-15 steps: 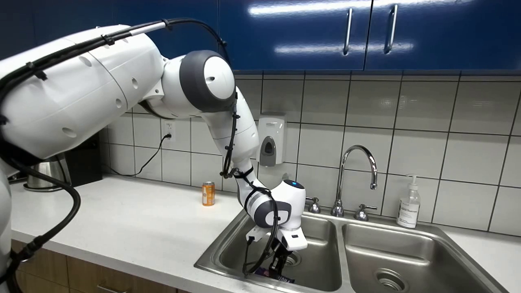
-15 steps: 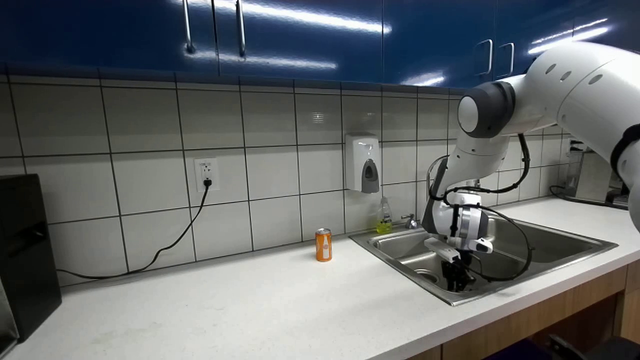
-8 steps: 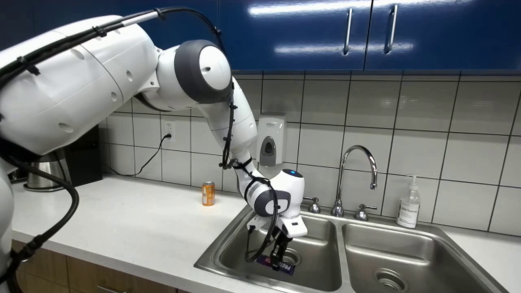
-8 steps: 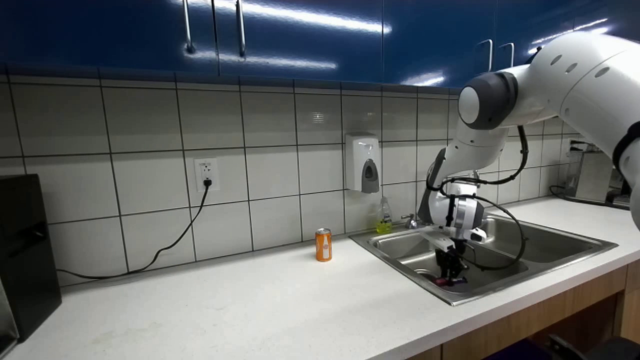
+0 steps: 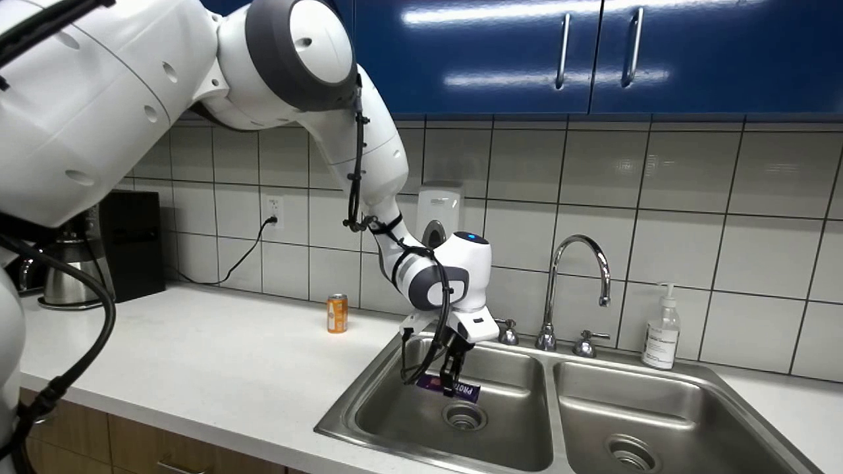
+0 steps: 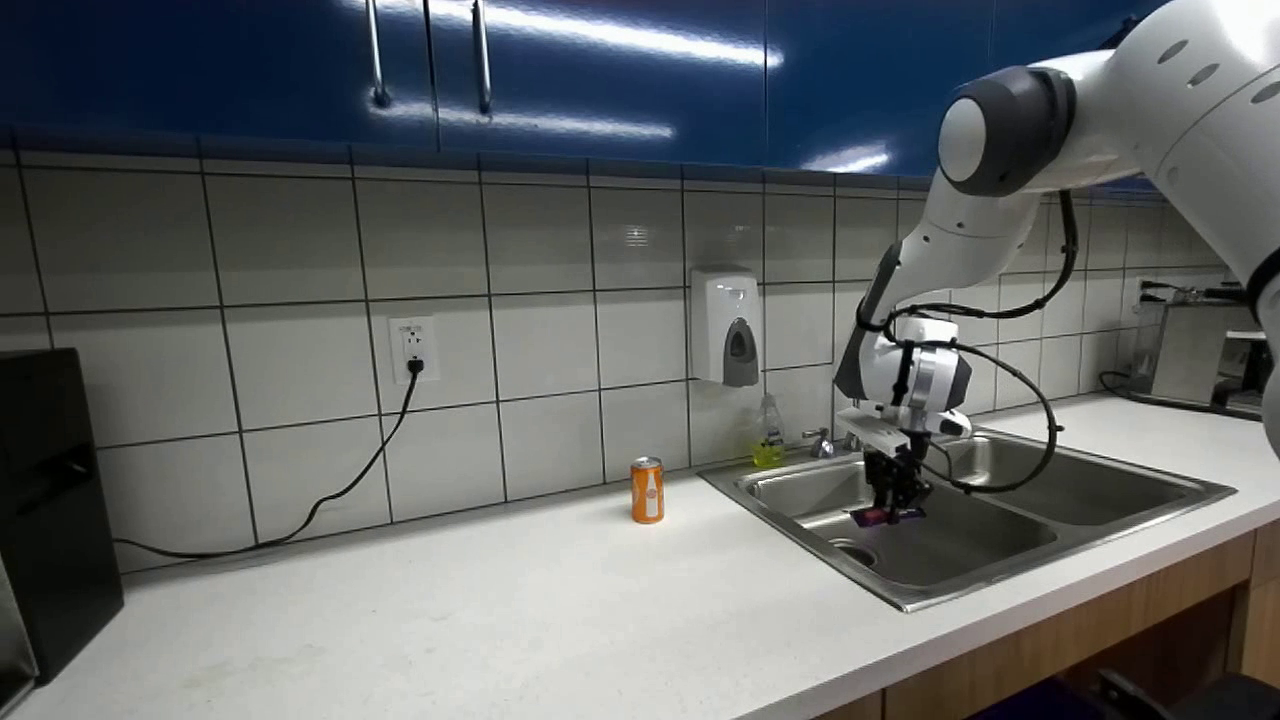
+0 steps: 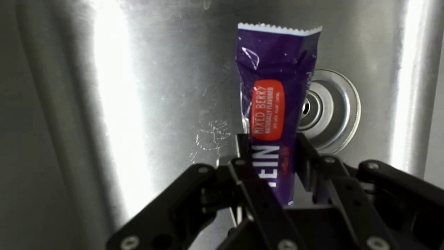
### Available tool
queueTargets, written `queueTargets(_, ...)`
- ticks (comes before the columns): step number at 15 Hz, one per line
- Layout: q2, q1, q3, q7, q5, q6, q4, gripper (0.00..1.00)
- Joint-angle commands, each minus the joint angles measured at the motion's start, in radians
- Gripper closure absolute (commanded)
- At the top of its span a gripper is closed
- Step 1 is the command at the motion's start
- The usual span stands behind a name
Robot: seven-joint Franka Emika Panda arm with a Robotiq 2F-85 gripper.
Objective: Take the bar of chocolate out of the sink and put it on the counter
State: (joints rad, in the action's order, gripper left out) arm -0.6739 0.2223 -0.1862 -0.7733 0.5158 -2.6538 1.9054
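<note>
The bar of chocolate is a flat bar in a dark purple wrapper with a red patch. It also shows in the wrist view (image 7: 277,55) and in an exterior view (image 6: 870,517). My gripper (image 7: 272,147) is shut on it, one finger at each long edge. In both exterior views the gripper (image 5: 450,387) (image 6: 896,500) holds the bar above the floor of a sink basin, roughly level. The steel double sink (image 5: 500,438) lies below it. The off-white counter (image 5: 230,355) (image 6: 480,620) extends beside the sink.
An orange can (image 5: 337,313) (image 6: 647,490) stands on the counter near the wall. A curved faucet (image 5: 552,289) and a pump bottle (image 5: 661,336) stand behind the sink. A dispenser (image 6: 726,325) hangs on the wall. Blue cabinets (image 6: 600,80) hang above. A black appliance (image 6: 55,520) stands on the counter.
The arm has risen. The gripper has lifted the bar from low in the basin to higher above the drain, and more of the bar shows now. The can has not moved.
</note>
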Motion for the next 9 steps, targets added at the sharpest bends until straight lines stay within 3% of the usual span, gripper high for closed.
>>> queueTargets(1,0.143,-0.017,-0.013,0.066,-0.072,0.041,0.125,0.9)
queueTargets(9,0.343,-0.089,-0.047,0.248,-0.32,0.105,0.311,0.9)
